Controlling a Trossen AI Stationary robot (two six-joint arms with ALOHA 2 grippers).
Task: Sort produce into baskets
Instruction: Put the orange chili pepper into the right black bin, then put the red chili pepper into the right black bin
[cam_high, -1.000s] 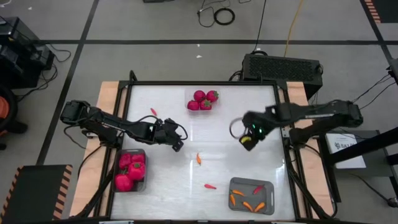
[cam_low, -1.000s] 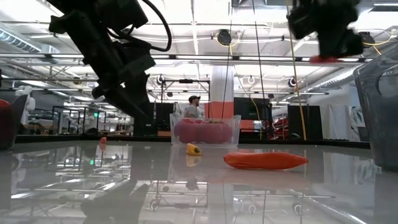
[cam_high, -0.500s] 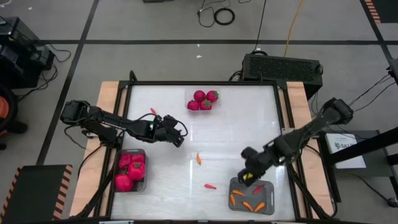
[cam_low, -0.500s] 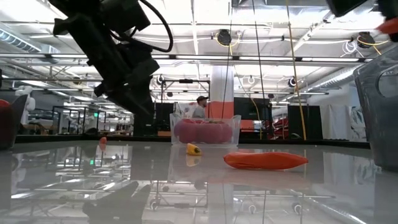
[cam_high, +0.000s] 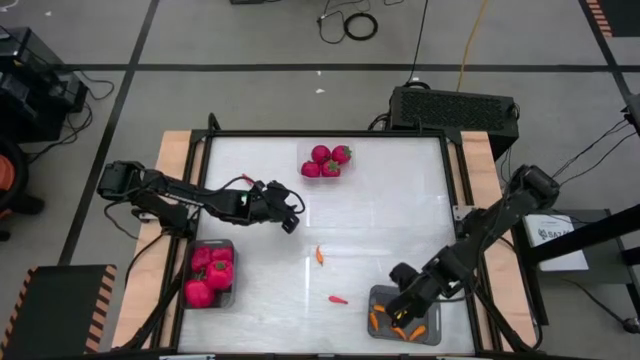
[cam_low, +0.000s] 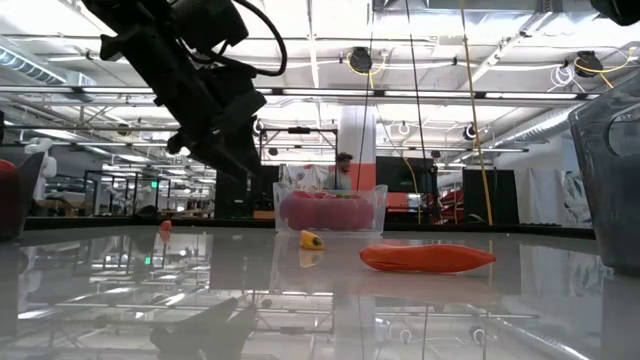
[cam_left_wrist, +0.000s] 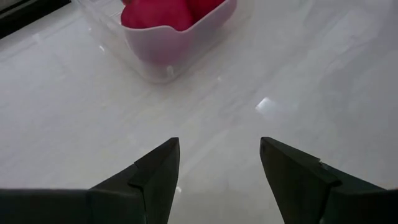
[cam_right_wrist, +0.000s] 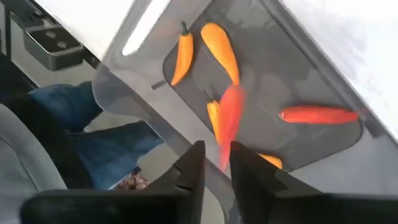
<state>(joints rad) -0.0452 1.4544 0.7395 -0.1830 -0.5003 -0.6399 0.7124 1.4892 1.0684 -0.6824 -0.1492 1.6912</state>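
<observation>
**What I see on the table**

I look down on a white glossy table (cam_high: 400, 220) with a dark frame and light wooden strips along its left and right sides. Three containers stand directly on it. A clear tray (cam_high: 327, 160) is at the far edge, near the middle, with round red pieces inside. One grey bin (cam_high: 212, 274) stands at the near left and holds magenta-red lumpy pieces. The second grey bin (cam_high: 404, 314) stands at the near right with slender orange and red pieces. Three small pieces lie loose on the surface: a red one (cam_high: 246, 180) at far left, an orange one (cam_high: 319, 255) near the centre, and a red one (cam_high: 338, 299) beside the right bin, not touching it
</observation>
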